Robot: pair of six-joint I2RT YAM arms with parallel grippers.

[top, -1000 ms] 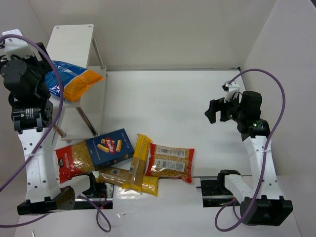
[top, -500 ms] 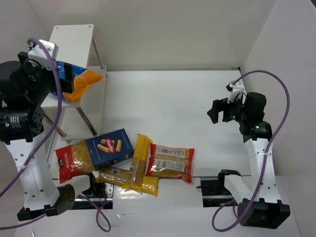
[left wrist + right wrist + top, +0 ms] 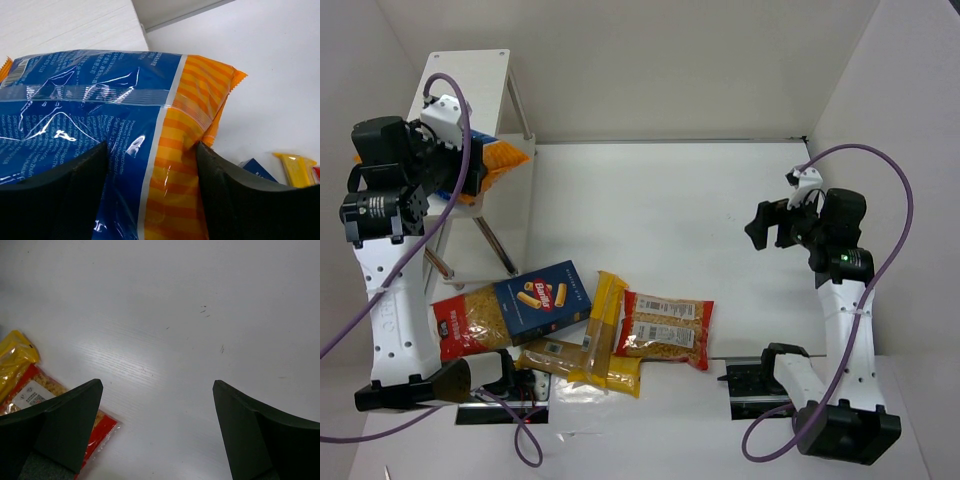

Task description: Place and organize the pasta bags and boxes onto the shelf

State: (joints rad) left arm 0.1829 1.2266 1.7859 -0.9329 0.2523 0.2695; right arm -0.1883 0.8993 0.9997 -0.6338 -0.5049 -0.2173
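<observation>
The crinkly blue bag (image 3: 100, 115) with its orange end (image 3: 506, 158) lies on a tier of the shelf (image 3: 470, 80). My left gripper (image 3: 152, 185) straddles it near the blue-orange seam, both fingers still closing. On the table lie the dark-blue pasta box (image 3: 542, 297), two red-trimmed clear bags (image 3: 468, 325) (image 3: 665, 328) and long yellow spaghetti packs (image 3: 603, 318). My right gripper (image 3: 157, 410) hangs open over bare table at the right (image 3: 767, 222), with one red-trimmed bag (image 3: 35, 395) at its lower left.
The shelf's thin metal legs (image 3: 498, 248) slant down to the table beside the box. White walls close in the back and both sides. Both arm bases (image 3: 420, 395) (image 3: 840, 430) stand at the near edge, with purple cables looping above them.
My left arm has swung down over the blue bag on the shelf, and its jaws have narrowed onto it. The right arm has shifted only slightly.
</observation>
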